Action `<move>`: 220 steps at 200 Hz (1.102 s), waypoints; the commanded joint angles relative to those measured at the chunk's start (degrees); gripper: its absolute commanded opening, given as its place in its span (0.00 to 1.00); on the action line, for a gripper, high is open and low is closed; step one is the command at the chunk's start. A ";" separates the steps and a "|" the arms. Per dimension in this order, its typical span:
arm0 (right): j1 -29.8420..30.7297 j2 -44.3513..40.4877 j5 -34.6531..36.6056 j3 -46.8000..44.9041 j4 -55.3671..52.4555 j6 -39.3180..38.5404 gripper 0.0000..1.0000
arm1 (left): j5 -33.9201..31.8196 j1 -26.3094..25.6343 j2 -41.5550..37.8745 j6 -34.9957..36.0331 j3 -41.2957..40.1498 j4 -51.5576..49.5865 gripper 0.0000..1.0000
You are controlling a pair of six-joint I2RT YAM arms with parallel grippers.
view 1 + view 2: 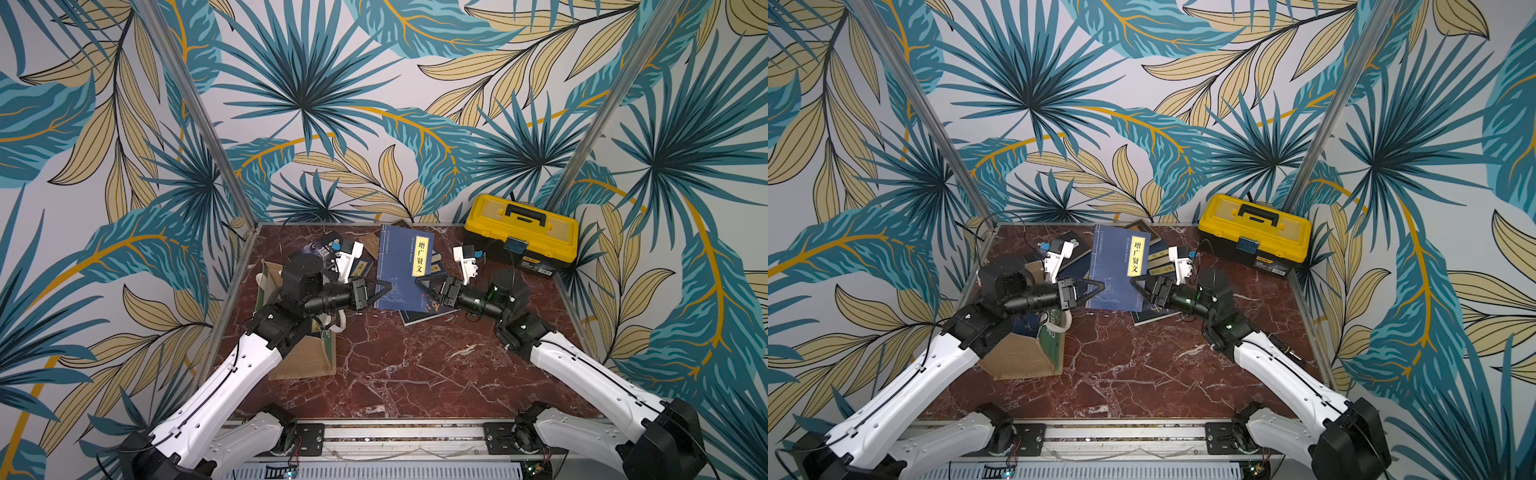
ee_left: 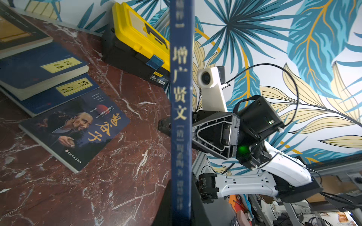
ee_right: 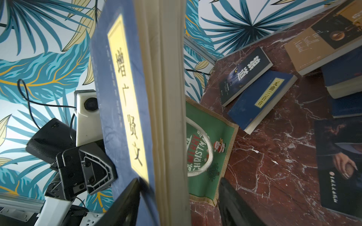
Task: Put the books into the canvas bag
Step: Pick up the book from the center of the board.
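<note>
A navy book (image 1: 401,270) with a yellow title label hangs on edge above the table, seen in both top views (image 1: 1119,274). My left gripper (image 1: 388,289) is shut on its spine side (image 2: 181,117). My right gripper (image 1: 419,282) stands open around the page edge (image 3: 168,97); one finger is at the cover and the other stays apart from the pages. The canvas bag (image 1: 1021,357) sits under my left arm, its green printed side (image 3: 205,148) facing the right wrist camera. More books (image 2: 78,129) lie on the marble behind and below the held one.
A yellow-and-black toolbox (image 1: 523,232) stands at the back right corner. Navy books (image 3: 260,97) and a tan one (image 3: 313,49) are scattered along the back wall. Patterned walls and metal posts enclose the table on three sides.
</note>
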 commanded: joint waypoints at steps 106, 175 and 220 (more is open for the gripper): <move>0.32 1.23 -7.78 -0.96 7.98 6.89 0.00 | 6.82 2.64 -4.73 -6.45 -5.71 5.97 0.12; 0.33 -2.97 -5.58 0.69 -6.46 -1.38 0.00 | 5.44 3.79 -3.17 -8.69 -2.27 8.87 0.22; 0.42 -1.31 -6.85 2.30 -5.99 -0.86 0.00 | 6.93 3.86 -1.14 -8.65 -1.59 8.95 0.22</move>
